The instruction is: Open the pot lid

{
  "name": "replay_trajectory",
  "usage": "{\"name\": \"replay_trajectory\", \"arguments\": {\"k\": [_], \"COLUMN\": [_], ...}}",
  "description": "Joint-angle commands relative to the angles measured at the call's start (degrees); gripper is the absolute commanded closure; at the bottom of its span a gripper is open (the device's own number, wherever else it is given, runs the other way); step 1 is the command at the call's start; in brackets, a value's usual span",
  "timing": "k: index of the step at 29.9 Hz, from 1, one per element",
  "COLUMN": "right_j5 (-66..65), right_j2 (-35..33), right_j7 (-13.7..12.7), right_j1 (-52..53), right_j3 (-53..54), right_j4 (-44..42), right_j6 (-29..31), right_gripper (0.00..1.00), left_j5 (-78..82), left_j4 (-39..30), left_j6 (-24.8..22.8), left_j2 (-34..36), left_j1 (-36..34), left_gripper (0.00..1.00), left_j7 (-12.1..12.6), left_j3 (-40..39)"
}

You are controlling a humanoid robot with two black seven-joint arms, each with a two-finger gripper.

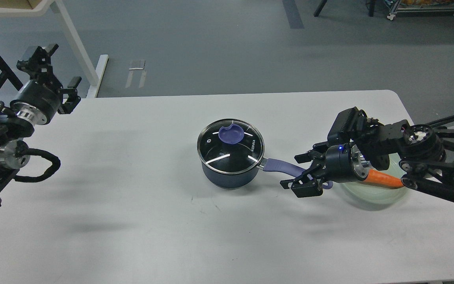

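Note:
A dark blue pot (229,175) stands mid-table with its glass lid (227,152) on. The lid has a purple knob (231,134). The pot's purple handle (284,165) points right and toward me. My right gripper (298,173) is open, with one finger above the outer part of the handle and one below it, to the right of the lid. The handle's tip shows just past the lower finger. My left gripper (71,94) is open and empty at the table's far left edge, far from the pot.
A pale green plate (369,197) with an orange carrot (386,180) sits at the right, mostly hidden behind my right arm. A white table leg (73,43) stands on the floor beyond the far left corner.

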Motion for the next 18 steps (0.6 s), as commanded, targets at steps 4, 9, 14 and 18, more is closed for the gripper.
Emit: {"name": "replay_trajectory", "arguments": {"k": [4, 9, 14, 18], "right_j5": [-0.4, -0.4, -0.3, -0.3], "right_j2": [-0.1, -0.3, -0.4, -0.4], "right_j7": [-1.5, -2.0, -2.1, -2.1], "right_j1": [0.0, 0.0, 0.0, 0.2], "right_j3": [-0.6, -0.6, -0.5, -0.5], "right_j4": [-0.1, -0.1, 0.0, 0.0], "right_j6": [0.0, 0.0, 0.2, 0.3], "right_gripper": [0.28, 0.41, 0.56, 0.62], "left_j5": [0.0, 0.0, 0.0, 0.0], "left_j4": [0.0, -0.7, -0.8, -0.8], "left_j6": [-0.1, 0.0, -0.3, -0.4], "left_j2": [-0.2, -0.2, -0.2, -0.4], "left_j1": [-0.1, -0.4, -0.4, -0.9], "left_gripper": [0.01, 0.01, 0.01, 0.01], "left_j7": [0.0, 0.0, 0.1, 0.2], "left_j3": [0.0, 0.2, 0.1, 0.1]}}
